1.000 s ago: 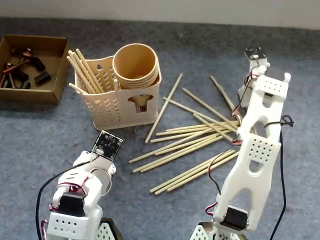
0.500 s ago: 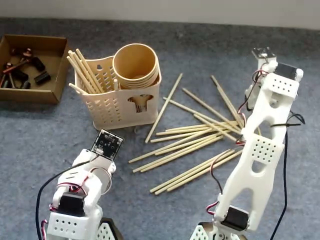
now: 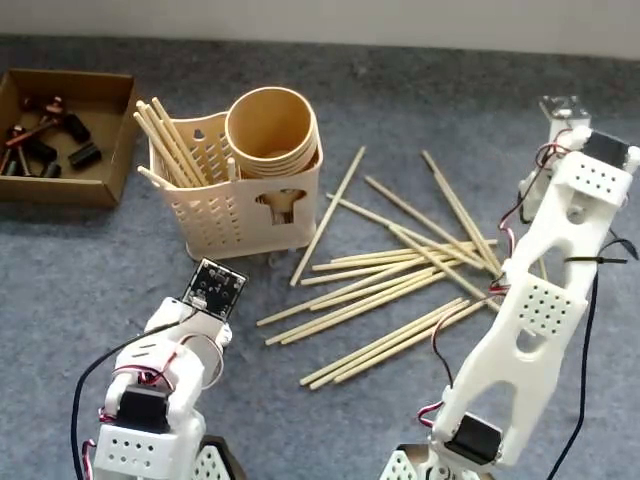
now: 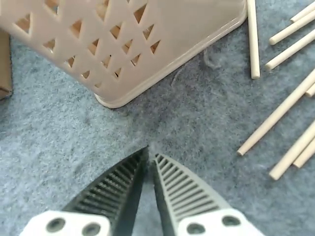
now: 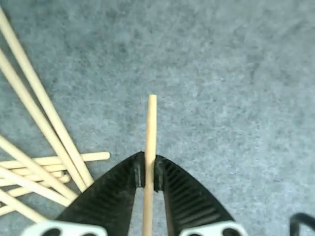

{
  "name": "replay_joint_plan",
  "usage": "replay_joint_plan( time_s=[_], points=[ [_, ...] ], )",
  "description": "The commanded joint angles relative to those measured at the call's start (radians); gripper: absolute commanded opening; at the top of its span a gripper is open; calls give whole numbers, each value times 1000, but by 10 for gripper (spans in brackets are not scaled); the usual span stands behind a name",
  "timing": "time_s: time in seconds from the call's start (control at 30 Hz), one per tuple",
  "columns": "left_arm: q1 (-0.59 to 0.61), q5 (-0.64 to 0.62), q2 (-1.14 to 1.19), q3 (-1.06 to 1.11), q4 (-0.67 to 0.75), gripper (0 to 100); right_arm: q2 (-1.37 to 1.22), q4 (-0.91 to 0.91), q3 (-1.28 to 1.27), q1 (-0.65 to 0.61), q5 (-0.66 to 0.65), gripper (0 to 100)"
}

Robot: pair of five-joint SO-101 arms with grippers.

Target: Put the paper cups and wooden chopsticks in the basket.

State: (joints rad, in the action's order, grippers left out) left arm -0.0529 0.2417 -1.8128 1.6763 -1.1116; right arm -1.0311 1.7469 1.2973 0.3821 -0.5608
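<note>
A cream plastic basket (image 3: 240, 205) stands on the grey carpet. It holds stacked paper cups (image 3: 272, 130) and several wooden chopsticks (image 3: 165, 140). More chopsticks (image 3: 390, 285) lie scattered to its right. My right gripper (image 5: 149, 162) is shut on one chopstick (image 5: 151, 123), which sticks out past its tips just above the carpet, beside other loose chopsticks (image 5: 39, 105). The right arm (image 3: 565, 215) stands at the right edge of the pile. My left gripper (image 4: 149, 153) is shut and holds nothing, low over the carpet just in front of the basket's corner (image 4: 123, 96).
A cardboard box (image 3: 95, 185) with small dark parts sits at the far left behind the basket. Ends of loose chopsticks (image 4: 285, 103) lie close to the left gripper. Bare carpet lies in front of the left arm (image 3: 185, 345) and beyond the right arm.
The right arm has swung to the right, away from the middle of the chopstick pile. The left arm, the basket and the cups have stayed put.
</note>
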Motion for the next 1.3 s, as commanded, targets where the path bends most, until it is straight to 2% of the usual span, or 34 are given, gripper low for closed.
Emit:
replay_joint_plan(
  time_s=[0.0,0.4,0.57,0.97,1.13,1.27],
  points=[
    [10,8,-10,12,28,13,160,19,-74,22,-15,5],
    [10,8,-10,12,28,13,628,16,-558,-24,6,5],
    [10,8,-10,12,28,13,803,15,-668,-93,123,5],
    [12,8,-10,12,28,13,1098,15,-733,-361,503,5],
    [12,8,-10,12,28,13,1187,13,-725,-483,597,5],
    [12,8,-10,12,28,14,1257,12,-723,-598,617,5]
  ],
)
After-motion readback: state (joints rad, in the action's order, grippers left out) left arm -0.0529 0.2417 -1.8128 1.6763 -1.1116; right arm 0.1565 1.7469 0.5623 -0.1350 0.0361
